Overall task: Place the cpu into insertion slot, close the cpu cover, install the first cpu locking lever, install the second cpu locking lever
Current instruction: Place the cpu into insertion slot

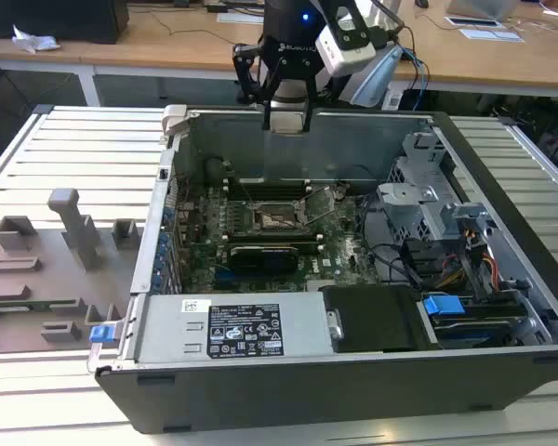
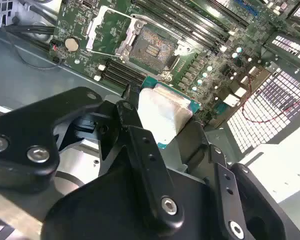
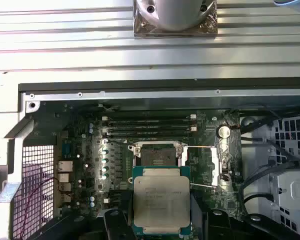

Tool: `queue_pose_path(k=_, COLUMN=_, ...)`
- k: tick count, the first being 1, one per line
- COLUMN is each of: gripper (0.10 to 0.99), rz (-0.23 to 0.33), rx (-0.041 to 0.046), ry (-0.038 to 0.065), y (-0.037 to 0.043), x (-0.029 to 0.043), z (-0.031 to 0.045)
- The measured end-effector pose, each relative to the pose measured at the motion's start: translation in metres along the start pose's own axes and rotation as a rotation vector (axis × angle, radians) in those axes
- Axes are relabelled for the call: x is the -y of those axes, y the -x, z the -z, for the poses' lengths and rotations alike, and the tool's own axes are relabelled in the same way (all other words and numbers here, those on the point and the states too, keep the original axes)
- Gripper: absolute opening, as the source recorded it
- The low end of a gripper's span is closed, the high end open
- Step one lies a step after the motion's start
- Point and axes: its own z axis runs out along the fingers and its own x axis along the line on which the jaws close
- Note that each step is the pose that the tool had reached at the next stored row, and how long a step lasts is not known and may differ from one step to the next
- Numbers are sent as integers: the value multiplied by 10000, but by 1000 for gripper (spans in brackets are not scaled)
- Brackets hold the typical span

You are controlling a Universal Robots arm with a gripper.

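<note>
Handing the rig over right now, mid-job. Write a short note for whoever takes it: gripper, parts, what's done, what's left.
Gripper: shut on the chip, at the far edge of the open computer case in the exterior view.
Socket: empty and uncovered on the board.
Cover: swung open beside the socket.
Done: chip is in the grip.
Left: chip not yet seated, cover not closed, neither lever locked.
</note>
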Motion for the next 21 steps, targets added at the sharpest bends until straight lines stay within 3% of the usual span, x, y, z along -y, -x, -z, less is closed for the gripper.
queue_pose_path(k=9, gripper=545, rz=-1, rx=2, ry=-47, y=3, x=15, z=-163)
queue_pose_path(k=13, gripper=545, rz=-1, rx=2, ry=-57, y=6, x=26, z=-288)
queue_pose_path(k=21, gripper=545, rz=-1, rx=2, ry=-61, y=7, x=31, z=-346)
